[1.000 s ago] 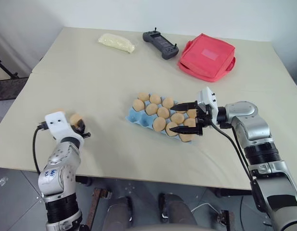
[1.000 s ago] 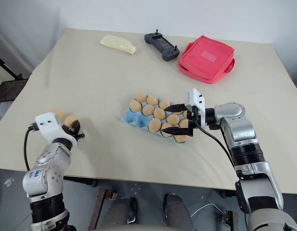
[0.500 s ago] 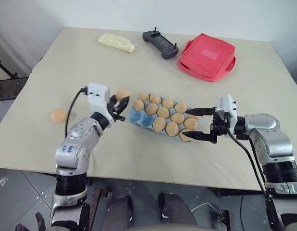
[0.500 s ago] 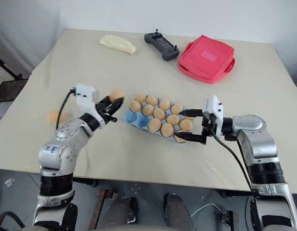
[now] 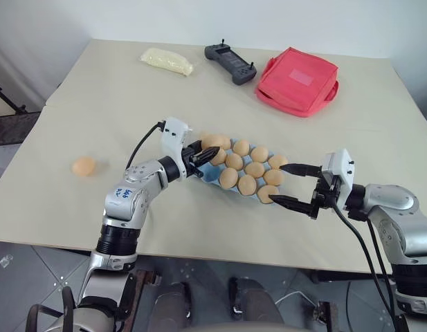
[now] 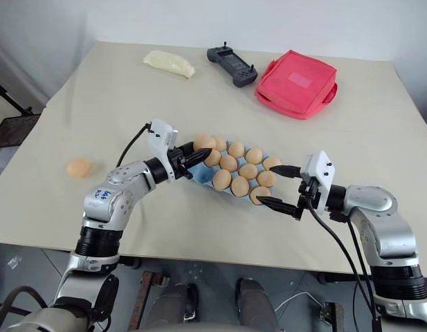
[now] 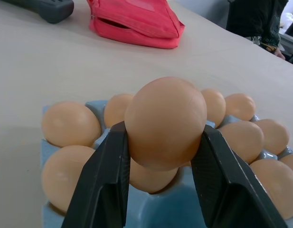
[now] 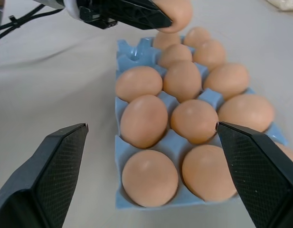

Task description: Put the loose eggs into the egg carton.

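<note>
The light blue egg carton (image 6: 191, 173) lies mid-table, most of its cups holding tan eggs. My left gripper (image 6: 205, 153) is shut on one egg (image 7: 165, 123), held just above the carton's left end; the blue tray (image 7: 155, 209) shows beneath it. From the right wrist, that held egg (image 8: 177, 12) hangs over the far cups, beside an empty cup (image 8: 133, 53). My right gripper (image 5: 279, 183) stands open and empty, just off the carton's right end. One loose egg (image 5: 83, 166) rests on the table far to the left.
Along the far edge of the table lie a red fabric pouch (image 5: 297, 81), a black controller (image 5: 230, 62) and a pale yellow packet (image 5: 167, 61). A person (image 7: 258, 19) stands beyond the table's right side.
My left arm has swung right from the table's left side, carrying an egg to the carton's left end. The right gripper has drawn back off the carton, still open.
</note>
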You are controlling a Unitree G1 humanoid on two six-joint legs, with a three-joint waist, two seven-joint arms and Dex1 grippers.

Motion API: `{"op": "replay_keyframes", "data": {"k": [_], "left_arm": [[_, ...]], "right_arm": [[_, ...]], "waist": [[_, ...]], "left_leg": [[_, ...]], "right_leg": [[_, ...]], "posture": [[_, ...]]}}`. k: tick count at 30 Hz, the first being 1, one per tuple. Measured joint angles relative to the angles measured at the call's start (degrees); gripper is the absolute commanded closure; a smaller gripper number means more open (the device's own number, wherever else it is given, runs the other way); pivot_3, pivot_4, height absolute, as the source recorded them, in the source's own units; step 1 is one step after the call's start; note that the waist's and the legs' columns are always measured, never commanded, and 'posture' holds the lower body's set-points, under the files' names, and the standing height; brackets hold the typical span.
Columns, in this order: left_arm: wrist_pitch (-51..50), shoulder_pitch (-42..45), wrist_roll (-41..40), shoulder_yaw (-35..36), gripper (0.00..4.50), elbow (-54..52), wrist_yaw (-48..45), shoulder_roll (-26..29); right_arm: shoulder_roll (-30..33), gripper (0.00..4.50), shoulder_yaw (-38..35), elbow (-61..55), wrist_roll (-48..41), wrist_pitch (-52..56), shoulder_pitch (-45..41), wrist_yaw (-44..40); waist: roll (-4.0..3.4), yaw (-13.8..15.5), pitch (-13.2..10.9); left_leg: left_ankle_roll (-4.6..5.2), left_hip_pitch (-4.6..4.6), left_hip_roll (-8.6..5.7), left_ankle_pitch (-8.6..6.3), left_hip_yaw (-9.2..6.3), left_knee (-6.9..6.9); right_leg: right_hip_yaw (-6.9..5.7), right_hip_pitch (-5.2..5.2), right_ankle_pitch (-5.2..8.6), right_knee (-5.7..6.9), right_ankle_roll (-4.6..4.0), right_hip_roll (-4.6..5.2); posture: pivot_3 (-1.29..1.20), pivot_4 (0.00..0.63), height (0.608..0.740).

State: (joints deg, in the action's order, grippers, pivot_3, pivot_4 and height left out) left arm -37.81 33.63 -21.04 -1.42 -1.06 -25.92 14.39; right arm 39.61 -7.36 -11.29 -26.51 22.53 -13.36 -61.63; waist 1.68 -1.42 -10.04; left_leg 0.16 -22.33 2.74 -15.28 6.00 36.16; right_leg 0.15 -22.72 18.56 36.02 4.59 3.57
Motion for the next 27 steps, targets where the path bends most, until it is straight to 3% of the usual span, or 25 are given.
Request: {"op": "replay_keyframes", "data": {"k": [5, 6, 27], "left_arm": [[-1.03, -0.02, -0.03, -0.27, 0.12, -0.33, -0.23, -0.11], [-1.28, -0.06, -0.03, -0.32, 0.03, -0.53, -0.29, -0.11], [-3.51, -4.04, -0.08, 1.61, 0.03, -4.13, 2.17, 0.34]], "right_arm": [[0.02, 0.0, 0.0, -0.63, -0.37, 0.14, 0.7, 1.32], [0.03, 0.0, 0.0, -0.63, -0.47, 0.14, 0.7, 1.5], [0.04, 0.0, 1.49, 0.8, -0.48, 0.04, -2.14, 1.9]], "waist": [[0.0, -0.02, 0.0], [0.0, 0.0, 0.0], [0.0, -0.01, 0.0]], "left_leg": [[0.02, 0.0, -0.01, 0.01, 0.01, 0.02], [0.02, 0.0, -0.01, 0.01, 0.01, 0.02], [0.03, 0.0, -0.01, 0.01, 0.0, 0.03]], "right_leg": [[0.02, 0.0, -0.01, 0.02, 0.02, 0.0], [0.02, 0.0, -0.01, 0.02, 0.02, 0.0], [0.02, 0.0, -0.01, 0.04, 0.02, 0.0]], "posture": [[0.0, 0.15, 0.74], [0.0, 0.15, 0.74], [0.0, 0.15, 0.74]]}}
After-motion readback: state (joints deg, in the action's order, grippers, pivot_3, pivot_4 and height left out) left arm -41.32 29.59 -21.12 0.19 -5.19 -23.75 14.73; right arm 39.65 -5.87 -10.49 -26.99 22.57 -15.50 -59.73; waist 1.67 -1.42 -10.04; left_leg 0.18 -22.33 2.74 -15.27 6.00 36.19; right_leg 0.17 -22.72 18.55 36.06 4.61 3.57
